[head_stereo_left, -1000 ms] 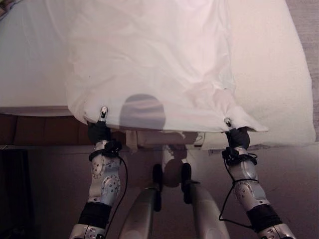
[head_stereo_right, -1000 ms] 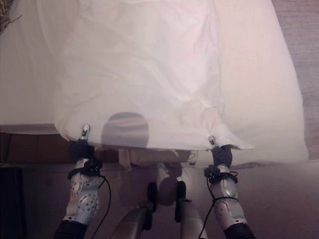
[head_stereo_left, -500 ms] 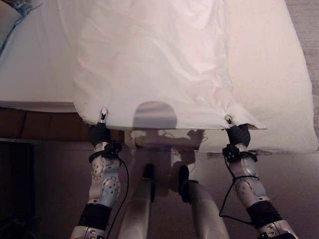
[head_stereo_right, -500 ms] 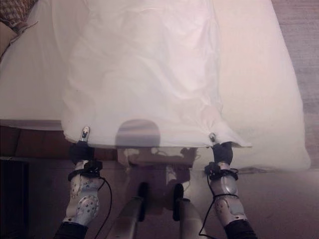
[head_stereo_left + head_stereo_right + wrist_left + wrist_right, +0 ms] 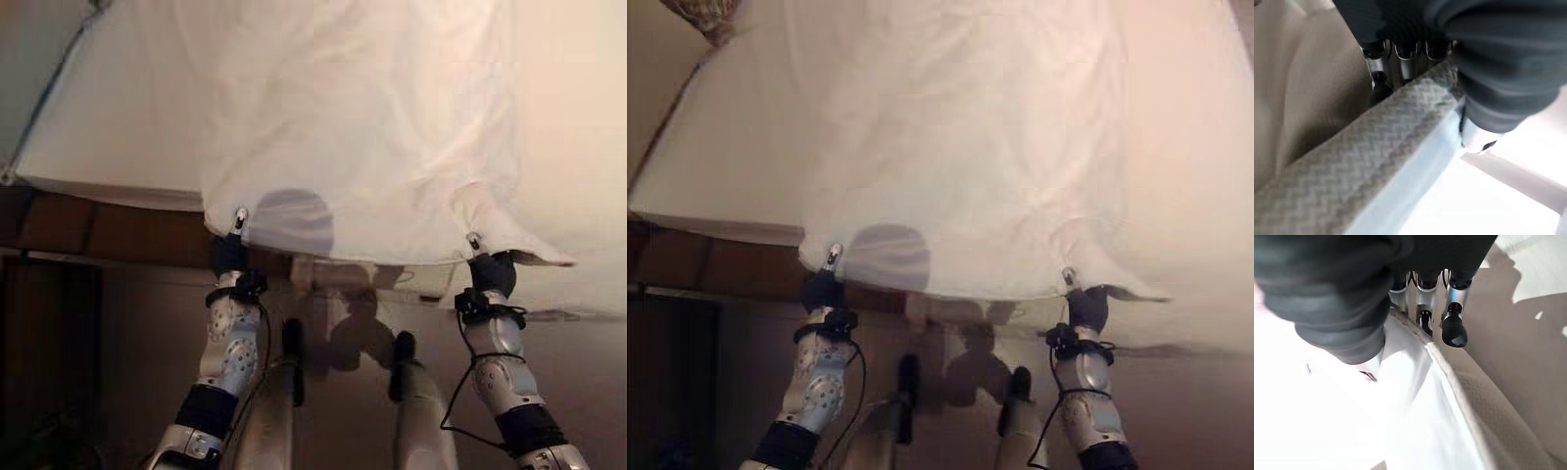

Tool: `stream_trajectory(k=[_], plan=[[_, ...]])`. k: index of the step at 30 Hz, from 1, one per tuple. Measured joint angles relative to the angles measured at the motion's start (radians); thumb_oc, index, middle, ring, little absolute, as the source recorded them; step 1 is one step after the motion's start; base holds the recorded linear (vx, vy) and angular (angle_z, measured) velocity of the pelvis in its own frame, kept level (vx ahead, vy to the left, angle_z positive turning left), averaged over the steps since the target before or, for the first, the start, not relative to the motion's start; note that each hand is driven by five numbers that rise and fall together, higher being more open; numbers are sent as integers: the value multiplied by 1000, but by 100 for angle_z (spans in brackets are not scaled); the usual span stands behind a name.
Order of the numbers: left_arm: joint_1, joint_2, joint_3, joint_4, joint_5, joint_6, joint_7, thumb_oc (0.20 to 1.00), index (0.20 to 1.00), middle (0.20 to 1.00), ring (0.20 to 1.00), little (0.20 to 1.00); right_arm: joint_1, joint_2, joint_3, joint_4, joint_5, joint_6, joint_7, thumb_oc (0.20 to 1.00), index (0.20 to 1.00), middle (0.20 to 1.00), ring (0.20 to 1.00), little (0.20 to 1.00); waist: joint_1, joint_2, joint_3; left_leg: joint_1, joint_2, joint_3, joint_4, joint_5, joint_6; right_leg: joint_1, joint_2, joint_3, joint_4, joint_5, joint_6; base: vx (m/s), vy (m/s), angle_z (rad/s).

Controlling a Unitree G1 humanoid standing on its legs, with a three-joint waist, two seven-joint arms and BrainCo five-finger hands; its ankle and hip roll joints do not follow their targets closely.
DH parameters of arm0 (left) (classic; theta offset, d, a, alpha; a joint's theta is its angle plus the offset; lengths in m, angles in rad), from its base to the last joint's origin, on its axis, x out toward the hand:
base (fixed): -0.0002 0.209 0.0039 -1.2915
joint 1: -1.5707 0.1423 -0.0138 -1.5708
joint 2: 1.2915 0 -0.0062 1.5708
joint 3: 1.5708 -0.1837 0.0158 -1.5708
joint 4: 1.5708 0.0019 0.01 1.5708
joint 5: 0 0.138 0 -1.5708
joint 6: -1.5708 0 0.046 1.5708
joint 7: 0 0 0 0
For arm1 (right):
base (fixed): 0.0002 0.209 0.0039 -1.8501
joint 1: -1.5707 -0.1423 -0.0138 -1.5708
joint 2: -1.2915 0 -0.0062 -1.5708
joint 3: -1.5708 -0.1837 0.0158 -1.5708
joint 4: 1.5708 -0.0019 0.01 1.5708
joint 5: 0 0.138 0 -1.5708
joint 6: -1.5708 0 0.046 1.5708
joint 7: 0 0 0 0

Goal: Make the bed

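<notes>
My left hand (image 5: 233, 247) pinching one near corner of the white cloth bedsheet (image 5: 362, 127), my right hand (image 5: 485, 264) pinching the other, sheet draped over the pale mattress (image 5: 118, 137), edge at its foot

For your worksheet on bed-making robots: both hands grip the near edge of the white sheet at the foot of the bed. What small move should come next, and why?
Probably draw the sheet a little further toward the foot and lower it. The left hand and right hand each pinch a near corner, and the hem hangs just past the mattress edge, lifted rather than lying flat, with creases near the right corner.
</notes>
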Motion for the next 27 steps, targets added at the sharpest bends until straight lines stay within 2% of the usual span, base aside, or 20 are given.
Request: stream_trajectory(k=[1, 2, 3, 4, 5, 6, 7, 8, 9, 11, 12, 16, 20, 22, 23, 24, 25, 27], plan=[[0, -9, 16, -4, 2, 0, 0, 200, 200, 200, 200, 200, 18, -3, 7, -20, 0, -1, 10, 200, 200, 200, 200, 200, -2, -2, -9, -3, -17, -6, 0, -3, 13, 22, -2, 17, -36, 14, 11, -22, 434, -21], [-1, -7, 14, -10, 2, 0, 1, 200, 200, 200, 200, 200, 35, 0, 11, -24, 1, 0, 13, 200, 200, 200, 200, 200, -14, -6, -15, 0, -38, 11, -1, -2, 26, 28, 19, 10, -53, 30, 17, -29, 612, -41], [13, -10, 24, -25, 2, -6, 2, 200, 200, 200, 200, 200, 47, -2, 27, -58, 1, 6, 19, 200, 200, 200, 200, 200, 6, -17, -16, 6, -41, 19, -21, -1, 40, -33, 35, 13, 34, 12, 51, -21, 287, -57], [20, -9, 45, -25, 2, -2, 0, 200, 200, 200, 200, 200, 47, 0, 35, -57, 1, 6, 29, 200, 200, 200, 200, 200, 2, -23, -19, 26, -35, 20, -55, 13, 50, -85, 75, 62, 130, -66, 63, -19, 267, -59], [46, -18, 60, -28, 2, 0, 3, 200, 200, 200, 200, 200, 46, -5, 44, -53, 1, 6, 39, 200, 200, 200, 200, 200, -15, -23, -20, 59, -36, 21, -114, 41, 49, -107, 174, 92, 201, -119, 10, -15, 90, -17], [55, -17, 60, -30, 2, 0, 3, 200, 200, 200, 200, 200, 48, -10, 49, -52, 1, 7, 40, 200, 200, 200, 200, 200, -22, -23, -22, 70, -40, 21, -129, 52, 49, -97, 212, 86, 188, -132, -10, -25, 116, -5], [75, -20, 60, -40, 5, 1, 4, 200, 200, 200, 200, 200, 57, -10, 49, -50, 1, 6, 48, 200, 200, 200, 200, 200, -39, -28, -25, 82, -49, 28, -142, 51, 47, -82, 272, 87, 142, -134, -56, 0, 0, 0], [82, -20, 60, -43, 6, 2, 3, 200, 200, 200, 200, 200, 47, -10, 49, -50, 1, 6, 49, 200, 200, 200, 200, 200, -46, -24, -27, 85, -49, 25, -150, 52, 46, -73, 279, 96, 124, -118, -78, -25, 25, -22], [87, -17, 60, -53, 6, 2, 3, 200, 200, 200, 200, 200, 50, -9, 50, -46, 3, 7, 52, 200, 200, 200, 200, 200, -46, -27, -27, 91, -47, 33, -160, 56, 43, -67, 296, 99, 106, -102, -75, -22, -4, -18], [89, -24, 60, -56, 1, 5, 3, 200, 200, 200, 200, 200, 62, -13, 52, -45, 4, 7, 57, 200, 200, 200, 200, 200, -47, -26, -26, 98, -49, 36, -165, 59, 41, -63, 304, 107, 106, -102, -74, -17, -3, -6], [85, -22, 58, -57, 2, 7, 1, 200, 200, 200, 200, 200, 62, -16, 51, -46, 4, 7, 58, 200, 200, 200, 200, 200, -52, -26, -26, 101, -53, 21, -161, 61, 39, -57, 316, 164, 118, -114, -79, 5, 10, 9], [107, -23, 65, -64, 1, 7, 1, 200, 200, 200, 200, 200, 49, -20, 52, -45, 3, 7, 60, 200, 200, 200, 200, 200, -35, -22, -25, 119, -40, 37, -176, 62, 29, -53, 322, 164, 115, -115, -79, 25, -51, -9], [125, -51, 66, -64, -4, 17, -1, 200, 200, 200, 200, 200, 50, -42, 48, -44, -8, 7, 46, 200, 200, 200, 200, 200, -29, 21, -20, 128, -36, 44, -158, 65, 19, -37, 321, 147, 127, -125, -88, 5, -15, 5], [117, -53, 63, -64, -4, 20, -4, 200, 200, 200, 200, 200, 45, -44, 43, -40, -37, 7, 29, 200, 200, 200, 200, 200, -25, 33, -13, 119, -41, 29, -126, 68, -5, -41, 307, 143, 149, -138, -100, -4, 38, 14], [111, -55, 62, -64, -4, 20, -4, 200, 200, 200, 200, 200, 43, -44, 38, -37, -48, 7, 23, 200, 200, 200, 200, 200, -24, 34, -13, 103, -42, 13, -104, 82, -29, -47, 296, 150, 159, -150, -104, 38, 72, 24], [95, -62, 62, -64, -4, 22, -3, 200, 200, 200, 200, 200, 33, -45, 27, -32, -58, 6, 14, 200, 200, 200, 200, 200, -21, 32, -12, 68, -55, -15, -69, 118, -74, -61, 270, 150, 153, -148, -117, 62, 105, 13], [94, -63, 63, -64, -4, 22, -1, 200, 200, 200, 200, 200, 27, -44, 27, -23, -58, 6, 12, 200, 200, 200, 200, 200, -18, 32, -12, 53, -58, -23, -56, 120, -73, -63, 268, 154, 142, -127, -123, 49, 128, -4], [91, -67, 64, -66, -2, 21, 15, 200, 200, 200, 200, 200, -1, -41, 26, -18, -58, 4, -6, 200, 200, 200, 200, 200, -19, 38, -16, 40, -13, -156, -54, 102, -79, -67, 275, 167, 120, -108, -130, 34, 204, -25]])
